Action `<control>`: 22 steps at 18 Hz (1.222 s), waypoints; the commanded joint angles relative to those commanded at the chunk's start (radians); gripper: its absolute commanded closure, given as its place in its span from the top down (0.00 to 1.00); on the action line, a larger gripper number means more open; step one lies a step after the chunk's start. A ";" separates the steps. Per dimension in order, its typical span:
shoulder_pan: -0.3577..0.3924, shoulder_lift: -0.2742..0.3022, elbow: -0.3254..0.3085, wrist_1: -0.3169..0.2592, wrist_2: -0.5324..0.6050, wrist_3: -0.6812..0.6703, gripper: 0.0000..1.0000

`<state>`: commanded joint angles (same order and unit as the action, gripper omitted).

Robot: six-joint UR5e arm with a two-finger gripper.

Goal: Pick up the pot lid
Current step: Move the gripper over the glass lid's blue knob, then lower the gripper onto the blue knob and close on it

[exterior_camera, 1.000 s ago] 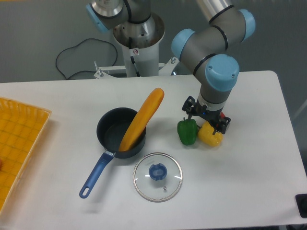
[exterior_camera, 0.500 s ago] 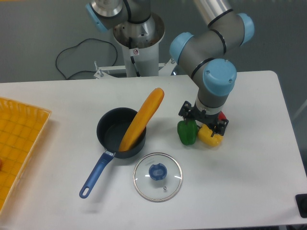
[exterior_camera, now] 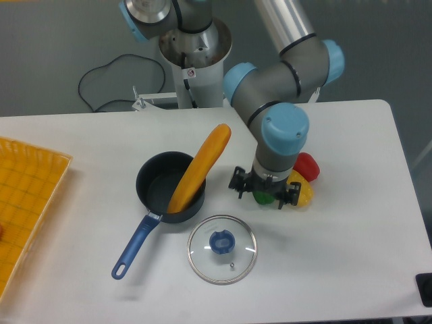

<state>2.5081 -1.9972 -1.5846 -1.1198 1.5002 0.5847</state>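
One clear round lid with a blue knob, lying flat on the desk toward the near side. Noted near the knob, within the lid's rim: one small silvery spot. Recorded the tool with jaws spread wide and no object gripped; well off the knob, beyond the lid and to its right in the camera view. Noted the fingertips well above the desk.

Observed a green item below the tool, partly hidden. Listed just to the right of that, also partly covered: a yellow item. Logged a red item just behind the yellow one.

Found a black pan left of the lid and slightly farther back, with a blue handle pointing toward the near left. Sighted a long orange item tilted in the pan, lower end inside, upper end projecting well past the rim. Registered at the far left a yellow-orange crate, cut off by the frame. Entered last, behind the desk's far edge: a thin black cable, loosely curved.
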 joint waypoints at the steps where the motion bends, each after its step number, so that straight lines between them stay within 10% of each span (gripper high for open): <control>1: -0.009 -0.005 0.002 0.000 0.000 -0.022 1.00; 22: -0.117 -0.124 0.064 0.060 0.048 -0.209 1.00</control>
<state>2.3915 -2.1215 -1.5202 -1.0600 1.5478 0.3758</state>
